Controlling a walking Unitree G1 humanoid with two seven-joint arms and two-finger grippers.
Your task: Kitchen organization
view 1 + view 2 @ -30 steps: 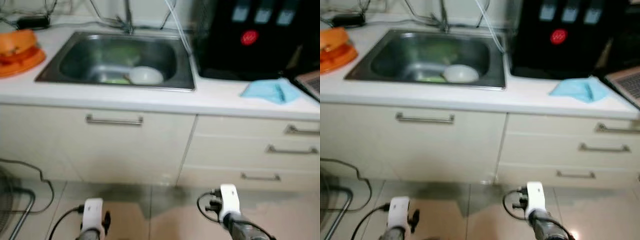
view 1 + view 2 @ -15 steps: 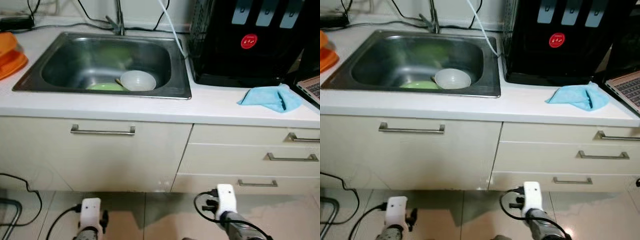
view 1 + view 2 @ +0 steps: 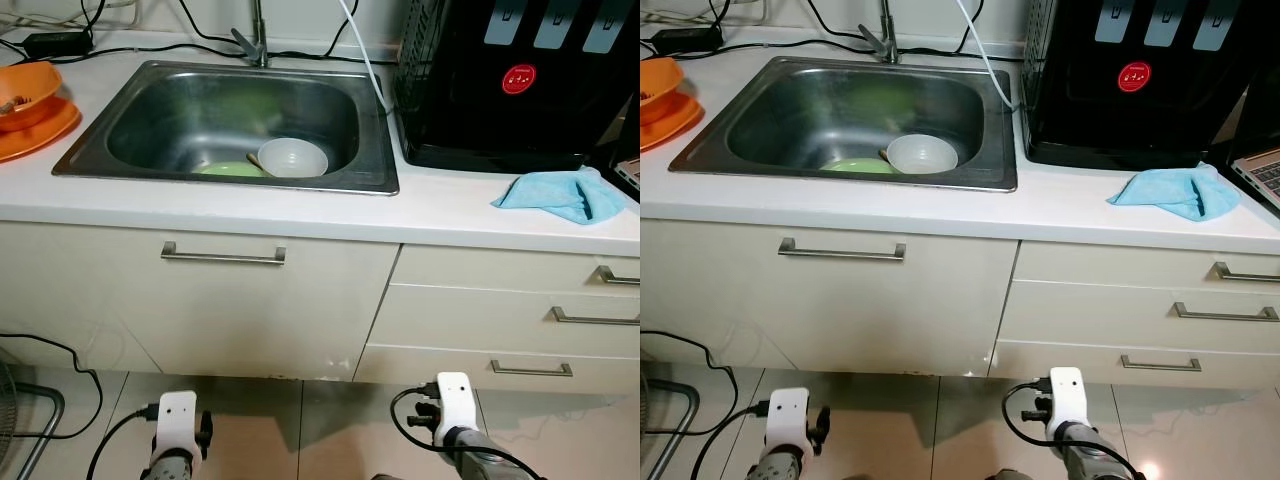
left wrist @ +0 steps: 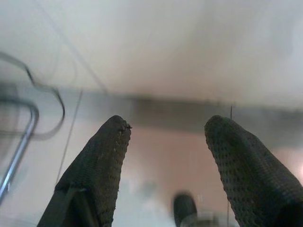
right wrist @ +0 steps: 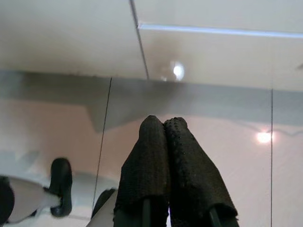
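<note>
A steel sink (image 3: 150, 170) is set in the white counter (image 3: 300, 205). In it lie a white bowl (image 3: 293, 157) and a green plate (image 3: 230, 170), with a utensil between them. At the counter's left end stands an orange bowl (image 3: 25, 85) on an orange plate (image 3: 40, 125). A blue cloth (image 3: 565, 195) lies on the right. Both arms hang low before the cabinets. My left gripper (image 4: 165, 130) is open over the floor, nothing between its fingers. My right gripper (image 5: 163, 125) is shut and empty, pointing at the cabinet base.
A black water dispenser (image 3: 520, 80) stands right of the sink. Below the counter are a cupboard door with a bar handle (image 3: 223, 255) and three drawers (image 3: 590, 318). A laptop corner (image 3: 1262, 175) sits far right. Cables (image 3: 50, 350) and a fan base (image 3: 20, 425) lie on the floor at left.
The camera has shifted and the picture has sharpened; the counter now sits a little more to the right and the orange dishes are still in view. The arms still hang low.
</note>
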